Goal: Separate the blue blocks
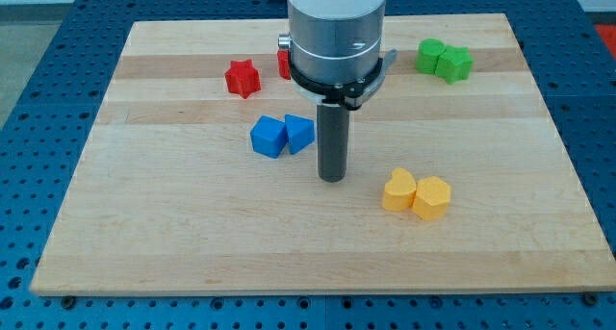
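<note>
Two blue blocks sit touching side by side near the board's middle: a blue cube-like block [269, 137] on the left and a blue wedge-like block [299, 133] on the right. My tip [332, 179] rests on the board just right of and slightly below the right blue block, with a small gap between them. The rod rises to the grey arm body [337, 32] at the view's top.
A red star block [243, 78] lies at upper left; another red block [284, 63] is mostly hidden behind the arm. Two green blocks [444, 60] touch at upper right. Two yellow blocks [416, 193] touch at lower right. The wooden board [144, 234] lies on a blue perforated table.
</note>
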Controlling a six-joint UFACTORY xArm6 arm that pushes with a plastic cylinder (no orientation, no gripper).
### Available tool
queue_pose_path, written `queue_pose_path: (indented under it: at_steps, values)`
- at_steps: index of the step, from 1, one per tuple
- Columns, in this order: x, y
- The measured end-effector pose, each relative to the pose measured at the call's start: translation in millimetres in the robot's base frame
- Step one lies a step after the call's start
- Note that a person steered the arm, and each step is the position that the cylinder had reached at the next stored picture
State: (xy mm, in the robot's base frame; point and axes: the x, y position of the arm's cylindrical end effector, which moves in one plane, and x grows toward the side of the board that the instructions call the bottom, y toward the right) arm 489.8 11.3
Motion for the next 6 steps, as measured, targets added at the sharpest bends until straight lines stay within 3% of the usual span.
queue_pose_path:
  at_steps: [2, 3, 6]
  values:
    - [0.5, -3.6]
    - [-20.8, 12.3]
    - [-48.7, -64.2]
